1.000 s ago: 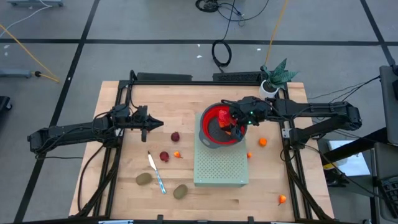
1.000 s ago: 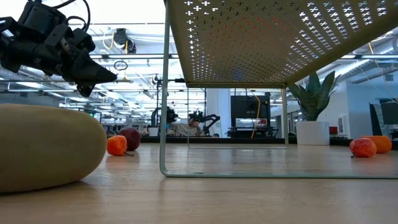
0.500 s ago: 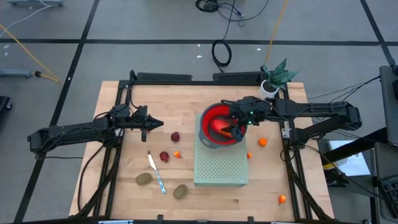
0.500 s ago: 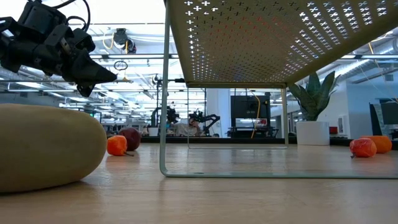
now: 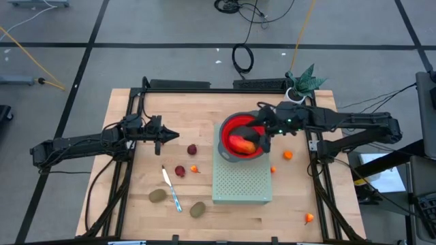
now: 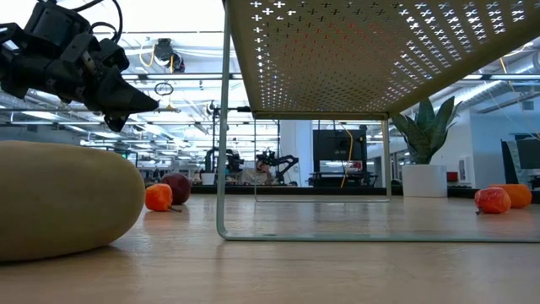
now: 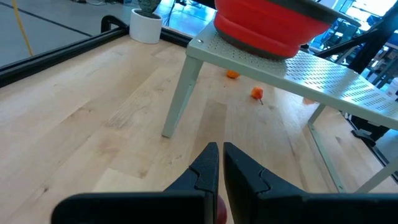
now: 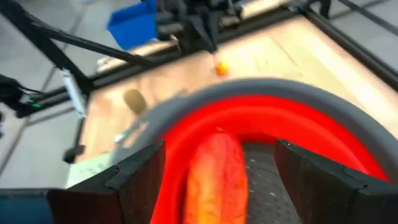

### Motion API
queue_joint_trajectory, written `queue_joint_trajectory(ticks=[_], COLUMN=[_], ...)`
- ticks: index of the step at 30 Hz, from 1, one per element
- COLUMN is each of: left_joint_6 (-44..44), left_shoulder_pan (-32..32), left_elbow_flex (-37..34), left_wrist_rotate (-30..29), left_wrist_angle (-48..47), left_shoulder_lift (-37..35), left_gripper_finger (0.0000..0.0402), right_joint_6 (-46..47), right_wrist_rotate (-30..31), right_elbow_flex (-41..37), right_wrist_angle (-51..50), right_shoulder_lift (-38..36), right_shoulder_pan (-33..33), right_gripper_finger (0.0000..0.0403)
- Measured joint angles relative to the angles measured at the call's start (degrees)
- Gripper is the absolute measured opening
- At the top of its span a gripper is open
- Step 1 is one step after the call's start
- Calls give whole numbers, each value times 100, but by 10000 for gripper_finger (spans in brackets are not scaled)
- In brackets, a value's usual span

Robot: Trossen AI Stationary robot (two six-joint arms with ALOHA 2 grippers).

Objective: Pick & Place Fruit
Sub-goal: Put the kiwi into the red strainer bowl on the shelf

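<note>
Elongated red-orange fruit (image 5: 242, 143) lying loose inside the red collapsible bowl with grey rim (image 5: 226, 126), on the bowl's floor. Bowl standing on the pale green perforated metal stand (image 5: 240, 182) on the light wooden counter (image 5: 184, 109). Right gripper (image 5: 264, 136) at the bowl's right rim, fingers (image 8: 142, 180) spread wide on either side of the fruit, gripping nothing. Left gripper (image 5: 172, 136) hovering over the counter's left half, fingers (image 7: 205, 171) pressed together and empty. Two dark red round fruits (image 5: 192, 149) just right of and below it. Tiny orange ball (image 5: 194, 169) beside the lower red one; more tiny orange balls (image 5: 287, 154) right of the stand. Two brown-green oval fruits (image 5: 158, 196) near the front edge. Thin knife with light-blue handle (image 5: 172, 190) between them
</note>
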Motion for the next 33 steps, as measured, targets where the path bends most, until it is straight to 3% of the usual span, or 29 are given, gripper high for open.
queue_joint_trajectory(ticks=[8,13,19,29,33], left_joint_6=[-550,-716,-715,-585,-507], left_shoulder_pan=[1,0,2,0,2], left_elbow_flex=[0,0,0,0,0], left_wrist_rotate=[0,-2,-2,-2,-4], left_wrist_angle=[4,4,4,20,20], left_shoulder_lift=[-2,0,0,0,0], left_gripper_finger=[21,21,21,21,21], right_joint_6=[-140,-331,-407,-833,-988], right_wrist_rotate=[-2,22,42,42,43], right_elbow_flex=[0,0,0,0,0], right_wrist_angle=[74,66,80,72,69], right_shoulder_lift=[-268,-325,-362,-769,-999], right_shoulder_pan=[406,648,753,754,754], right_gripper_finger=[289,261,185,20,10])
